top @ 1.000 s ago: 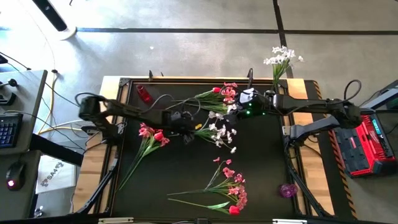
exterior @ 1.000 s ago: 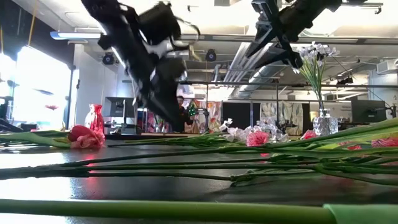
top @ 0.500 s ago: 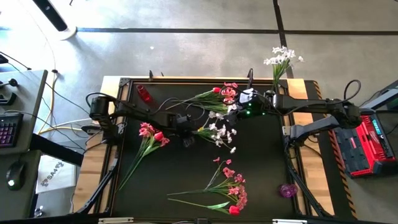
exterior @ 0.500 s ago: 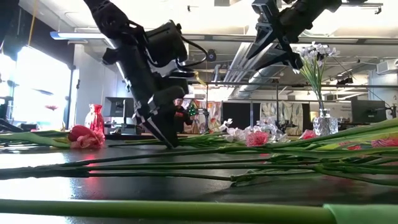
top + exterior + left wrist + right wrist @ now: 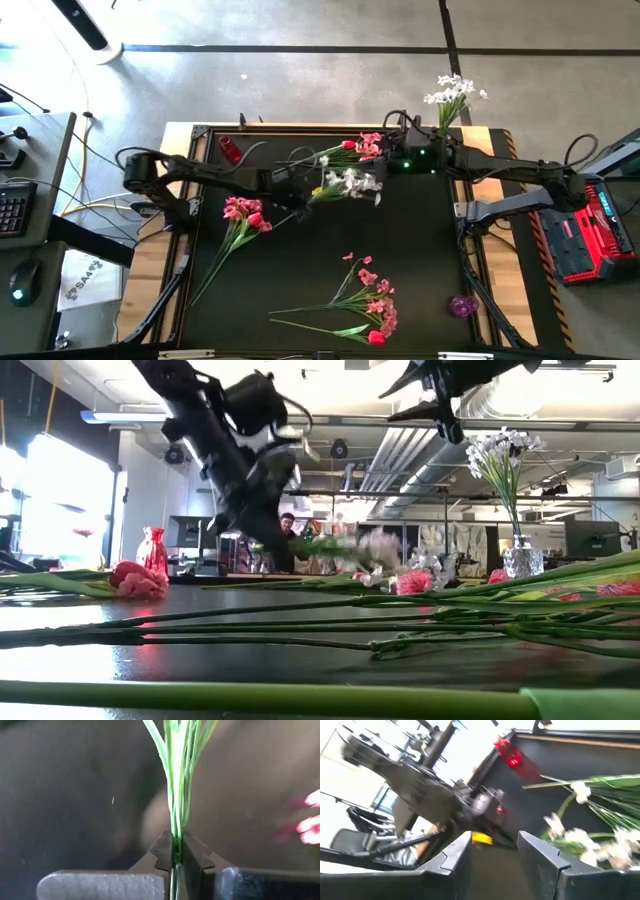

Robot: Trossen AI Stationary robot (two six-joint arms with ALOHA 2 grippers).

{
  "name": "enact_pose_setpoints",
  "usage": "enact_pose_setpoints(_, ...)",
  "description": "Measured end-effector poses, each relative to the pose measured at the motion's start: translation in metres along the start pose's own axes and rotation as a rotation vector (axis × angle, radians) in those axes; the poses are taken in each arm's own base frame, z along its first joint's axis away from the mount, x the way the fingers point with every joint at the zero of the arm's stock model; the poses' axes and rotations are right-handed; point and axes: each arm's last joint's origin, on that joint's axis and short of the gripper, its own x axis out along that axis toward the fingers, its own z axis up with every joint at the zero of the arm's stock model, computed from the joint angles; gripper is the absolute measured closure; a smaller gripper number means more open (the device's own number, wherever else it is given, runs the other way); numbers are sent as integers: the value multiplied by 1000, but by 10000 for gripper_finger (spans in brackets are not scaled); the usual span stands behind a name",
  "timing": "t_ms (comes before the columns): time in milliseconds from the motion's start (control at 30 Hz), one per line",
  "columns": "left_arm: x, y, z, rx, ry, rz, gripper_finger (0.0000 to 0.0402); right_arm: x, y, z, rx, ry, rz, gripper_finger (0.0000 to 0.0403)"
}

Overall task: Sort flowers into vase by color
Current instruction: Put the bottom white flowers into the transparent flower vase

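The white spray point(image 5: 350, 183) is clamped at its stems by the left gripper point(image 5: 300, 196), just left of centre in the high view. Its long axis runs rightward from the pincer, blossoms toward the right gripper point(image 5: 385, 160), whose fingers are parted and apparently empty, near the white-flower vase point(image 5: 446, 112) at upper right.

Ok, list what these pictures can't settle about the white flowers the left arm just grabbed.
- Blossoms of the white flowers: blurred in the low view; count unreadable.
- Stem ends: hidden below the left gripper fingers in the left wrist view.
- Clearance above the table: the high view looks straight down; the low view smears it.
- Right gripper: fingers open, but how near the spray is unclear.
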Motion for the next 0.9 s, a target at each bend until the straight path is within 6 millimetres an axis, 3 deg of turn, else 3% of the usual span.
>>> enact_pose_setpoints(167,-35,-4,20,-41,-173,-72,398,5,-5,-10,-4,91,-59,256)
enact_pose_setpoints(367,-69,-8,44,-99,-433,-159,400,17,6,-19,-16,103,7,256)
enact_pose_setpoints(633,-86,-18,65,-96,-681,-315,401,15,22,-1,-53,-140,121,236)
enact_pose_setpoints(900,-95,-24,72,-25,-782,-401,401,10,35,14,-164,-287,274,198)
